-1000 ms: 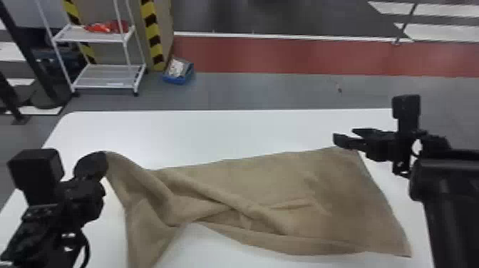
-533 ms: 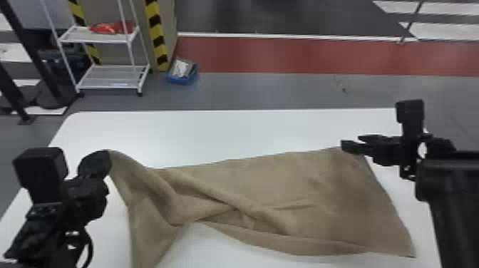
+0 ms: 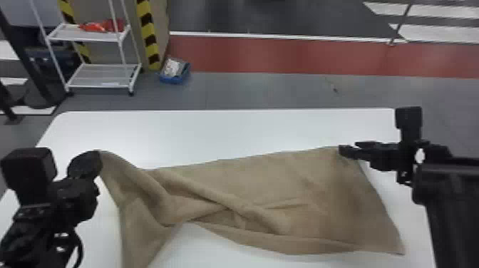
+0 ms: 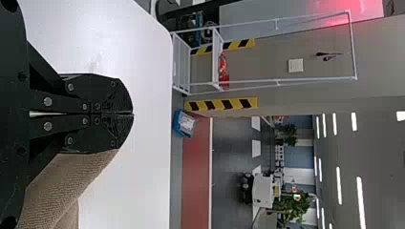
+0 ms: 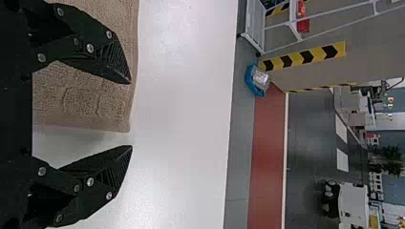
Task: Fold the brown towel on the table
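Left gripper (image 3: 93, 162): fingers pressed together, with one end of the brown towel (image 3: 285, 185) pinched at the tips. In the left wrist view the cloth comes out from beside the closed fingers. From this grip the towel slopes down to the table (image 3: 231, 135); one part drops toward the robot, the rest runs across to the right gripper.

Right gripper (image 3: 348, 147): fingers spread wide, nothing gripped. It is at the towel's far right corner. In the right wrist view one finger overlaps the cloth, the corner shows in the gap, and the other finger is over white tabletop. Whether the fingers touch the cloth: cannot tell.

Towel between the two grippers: bunched near the left one, with long slanting creases crossing the middle; flatter beside the right one, its right edge slanting from there toward the robot.

Surroundings: beyond the left gripper, past the table's far edge, a white shelf (image 3: 101, 76) with a red item (image 3: 93, 27) on its upper level. To the right of the shelf, a blue bin (image 3: 174, 79) on the floor.
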`<state>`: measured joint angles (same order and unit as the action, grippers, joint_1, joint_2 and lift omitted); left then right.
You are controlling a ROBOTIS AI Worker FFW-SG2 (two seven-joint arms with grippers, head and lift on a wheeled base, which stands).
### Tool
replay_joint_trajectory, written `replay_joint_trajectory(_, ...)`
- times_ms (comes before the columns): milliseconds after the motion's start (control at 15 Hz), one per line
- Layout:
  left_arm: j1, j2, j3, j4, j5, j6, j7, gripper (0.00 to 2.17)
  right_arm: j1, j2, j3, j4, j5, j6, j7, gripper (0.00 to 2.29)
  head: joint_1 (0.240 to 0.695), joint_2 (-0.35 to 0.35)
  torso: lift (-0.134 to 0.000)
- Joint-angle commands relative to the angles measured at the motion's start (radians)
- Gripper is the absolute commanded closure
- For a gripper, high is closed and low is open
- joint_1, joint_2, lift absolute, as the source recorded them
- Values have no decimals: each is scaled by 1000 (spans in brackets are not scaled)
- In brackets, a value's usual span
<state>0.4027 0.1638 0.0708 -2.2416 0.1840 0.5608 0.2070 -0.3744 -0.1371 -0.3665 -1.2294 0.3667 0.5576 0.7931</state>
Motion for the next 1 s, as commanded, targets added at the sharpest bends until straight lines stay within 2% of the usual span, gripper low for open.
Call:
replay_joint_trajectory(0,-1,-1,0,0,0,0,0,1744,-11,-1,4,24,6,-6,0,478,695,-65,-124)
replay_joint_trajectory(267,1,0,1,0,0,0,0,1744,-15,-2,8,34,6,-3,3,687,695,-62,-124)
replay_joint_trajectory(400,1,-1,1,-1,0,-3,0,1744,-11,-2,-2,28,5,6,31,1085,695,-60,-124)
replay_joint_trajectory(467,1,-3,1,-3,0,-3,0,1744,-5,-1,-2,18,-3,15,44,1362,695,-58,-124)
replay_joint_trajectory(533,1,-3,1,-1,0,-3,0,1744,3,-1,-2,-4,-9,25,54,1507,695,-57,-124)
replay_joint_trajectory(667,1,-3,1,-3,0,-15,0,1744,25,1,-2,-65,-23,46,66,1514,695,-55,-124)
replay_joint_trajectory(933,10,0,-6,-62,0,-15,-14,1744,74,2,-29,-268,-78,178,117,1514,695,-55,-124)
